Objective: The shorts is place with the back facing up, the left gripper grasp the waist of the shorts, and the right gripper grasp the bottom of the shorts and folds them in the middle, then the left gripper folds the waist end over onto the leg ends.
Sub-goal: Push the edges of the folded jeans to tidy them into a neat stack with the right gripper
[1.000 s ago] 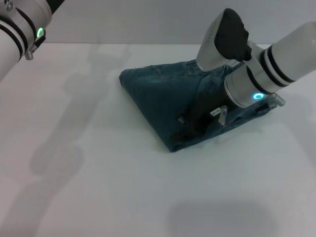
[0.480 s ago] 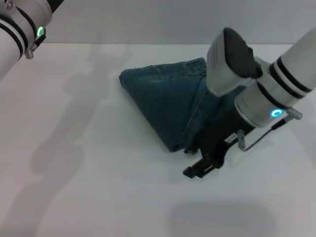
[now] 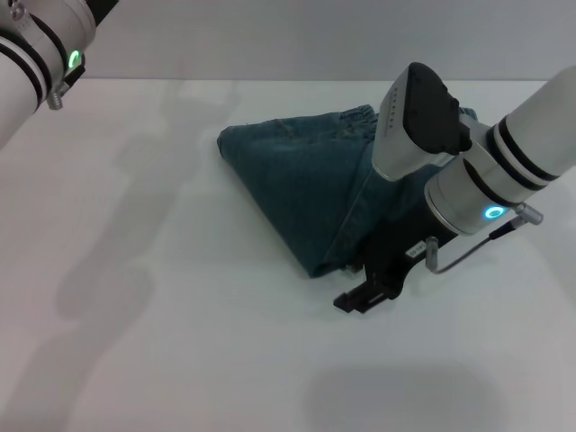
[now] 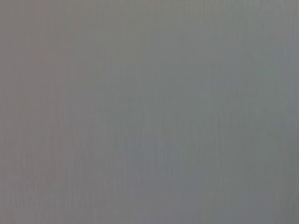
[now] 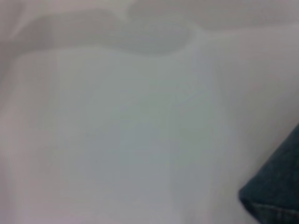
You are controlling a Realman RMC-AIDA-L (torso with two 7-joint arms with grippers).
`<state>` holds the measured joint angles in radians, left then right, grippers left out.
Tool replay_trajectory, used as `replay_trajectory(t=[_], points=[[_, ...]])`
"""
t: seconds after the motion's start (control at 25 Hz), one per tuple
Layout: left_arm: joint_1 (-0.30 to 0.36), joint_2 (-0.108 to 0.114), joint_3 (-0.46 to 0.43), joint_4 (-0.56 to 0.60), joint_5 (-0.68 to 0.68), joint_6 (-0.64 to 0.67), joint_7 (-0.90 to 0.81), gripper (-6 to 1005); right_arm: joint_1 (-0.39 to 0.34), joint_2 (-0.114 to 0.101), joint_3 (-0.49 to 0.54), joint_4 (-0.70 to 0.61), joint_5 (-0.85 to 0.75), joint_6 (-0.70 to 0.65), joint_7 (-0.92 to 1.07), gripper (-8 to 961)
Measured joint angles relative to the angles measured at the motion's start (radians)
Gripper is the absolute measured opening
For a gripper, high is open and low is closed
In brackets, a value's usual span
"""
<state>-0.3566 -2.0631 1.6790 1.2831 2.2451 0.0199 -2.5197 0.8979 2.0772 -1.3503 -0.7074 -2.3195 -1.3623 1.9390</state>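
The shorts (image 3: 306, 184) lie folded on the tabletop (image 3: 180, 342), just beside the right gripper (image 3: 364, 295), whose jaws stand slightly apart, empty.

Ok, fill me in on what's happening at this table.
A two-armed robot is folding denim shorts on a white table. The shorts lie folded into a compact wedge. The right gripper hangs low beside the near corner of the fold, holding no fabric, its jaws partly open. The left arm is parked high at the far left, its gripper out of view. The final waist-over-legs fold cannot be judged from this angle.
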Motion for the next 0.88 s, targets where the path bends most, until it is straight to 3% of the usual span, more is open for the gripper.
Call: replay_trajectory(t=[0.88], points=[[0.007, 0.002, 0.001, -0.011, -0.006, -0.013, -0.001, 860, 0.039, 0.005, -0.014, 0.048, 0.030, 0.277, -0.001, 546]])
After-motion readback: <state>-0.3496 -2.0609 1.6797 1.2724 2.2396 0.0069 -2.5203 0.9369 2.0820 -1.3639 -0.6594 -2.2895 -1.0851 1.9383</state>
